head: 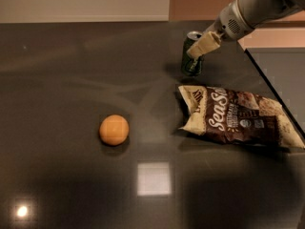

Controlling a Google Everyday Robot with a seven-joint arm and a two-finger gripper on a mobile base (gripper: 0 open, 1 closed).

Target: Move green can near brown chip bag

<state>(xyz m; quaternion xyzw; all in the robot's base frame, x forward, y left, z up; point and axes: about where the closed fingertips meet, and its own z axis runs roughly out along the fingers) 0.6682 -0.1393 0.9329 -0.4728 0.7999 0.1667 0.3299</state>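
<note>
While the pincer (196, 50) reaches in from the upper right, clenched on the green can (190, 65) near its rim, the can stands upright on the desk (66, 70) just behind the brown chip bag (238, 118). Such a high hold probably keeps it steady and clear of the bag; the orange (114, 130) lies well apart.

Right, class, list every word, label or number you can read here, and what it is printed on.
"SeaS": white script on the brown chip bag.
Smaller print on the bag: too blurred to read.
Pale markings on the green can, with the gripper at its top: unreadable.
</note>
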